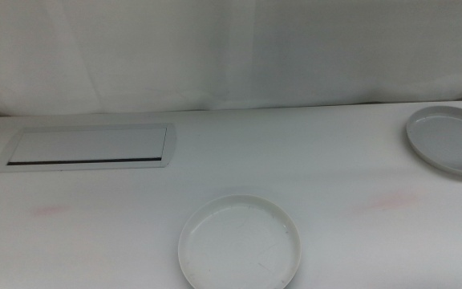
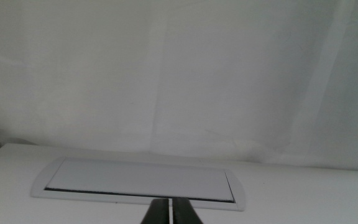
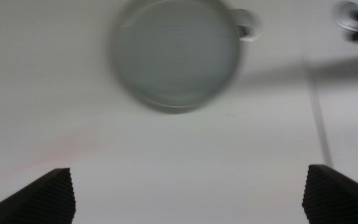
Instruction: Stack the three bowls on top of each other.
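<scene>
The white bowl (image 1: 240, 242) sits at six o'clock on my table (image 1: 311, 160), the grey bowl (image 1: 451, 140) at three. My right wrist also shows the grey bowl (image 3: 175, 53) under my wide-open, empty right pincer (image 3: 188, 193). My left pincer (image 2: 168, 213), pressed shut and empty, faces the panel (image 2: 138, 178).

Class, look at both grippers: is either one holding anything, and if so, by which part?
Nothing is held. The right gripper hangs open above the table, short of the grey bowl; the left gripper is shut on nothing.

White worktop (image 1: 239, 160) is sitting under soft even light, a white draped curtain (image 1: 231, 48) hanging behind it, flat white panel (image 1: 91, 147) with dark slot lying inset far left.
</scene>
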